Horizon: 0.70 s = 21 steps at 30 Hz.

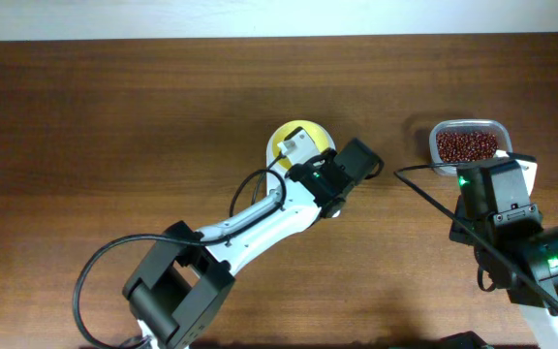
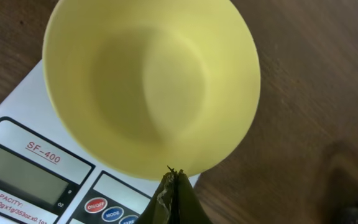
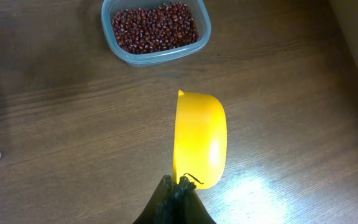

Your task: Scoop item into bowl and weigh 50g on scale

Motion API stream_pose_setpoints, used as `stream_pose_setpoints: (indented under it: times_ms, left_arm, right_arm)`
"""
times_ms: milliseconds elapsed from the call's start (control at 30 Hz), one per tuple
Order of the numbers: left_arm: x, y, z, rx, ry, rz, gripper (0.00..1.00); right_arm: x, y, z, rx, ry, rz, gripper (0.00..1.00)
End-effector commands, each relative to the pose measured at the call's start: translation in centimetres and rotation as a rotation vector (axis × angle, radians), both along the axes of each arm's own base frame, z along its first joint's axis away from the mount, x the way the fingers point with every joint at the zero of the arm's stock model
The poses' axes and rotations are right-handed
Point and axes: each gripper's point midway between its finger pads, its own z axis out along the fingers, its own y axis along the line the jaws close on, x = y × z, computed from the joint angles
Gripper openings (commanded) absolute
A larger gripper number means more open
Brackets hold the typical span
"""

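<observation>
Left gripper (image 2: pixel 173 180): we see its fingers pressed together on nothing, by the near rim of the small round pale yellow bowl (image 2: pixel 151 81).
Bowl: upright on the white oblong digital scale (image 2: pixel 42 168).
Scale: mid-table on the brown wooden table (image 1: pixel 114 116).
Right gripper (image 3: pixel 178 185): clamped on a yellow plastic scoop (image 3: pixel 199 137), turned on edge.
Beans: small dark red-brown beans (image 3: pixel 154 28) heaped in a clear rounded plastic container (image 3: pixel 156 57), apart from our scoop.

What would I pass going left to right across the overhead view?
bowl → tub of beans
</observation>
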Motion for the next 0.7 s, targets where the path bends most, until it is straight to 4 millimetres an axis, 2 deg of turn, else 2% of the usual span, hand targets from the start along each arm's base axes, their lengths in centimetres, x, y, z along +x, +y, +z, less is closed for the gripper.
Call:
stream_pose_setpoints:
  times_ms: [0, 267, 367, 500, 667]
  left_arm:
    - [0.0, -0.1, 0.0, -0.004, -0.001, 0.002, 0.0]
    - [-0.6, 0.0, -0.2, 0.107, 0.019, -0.122, 0.0]
    - [-1.7, -2.4, -0.3, -0.035, 0.038, -0.084, 0.0]
    - [-1.8, -2.2, 1.2, 0.086, -0.097, -0.064, 0.0]
    - [-4.1, -2.3, 0.1, 0.174, -0.04, -0.134, 0.0]
  right_arm:
    - [0.2, -0.2, 0.8, -0.013, -0.023, -0.009, 0.04]
    - [-0.3, -0.2, 0.5, -0.01, 0.0, -0.007, 0.04]
    - [-0.2, 0.4, 0.2, 0.023, 0.006, 0.01, 0.04]
    - [0.1, 0.8, 0.3, 0.042, -0.009, 0.017, 0.04]
    - [0.2, 1.1, 0.3, 0.058, -0.011, 0.025, 0.04]
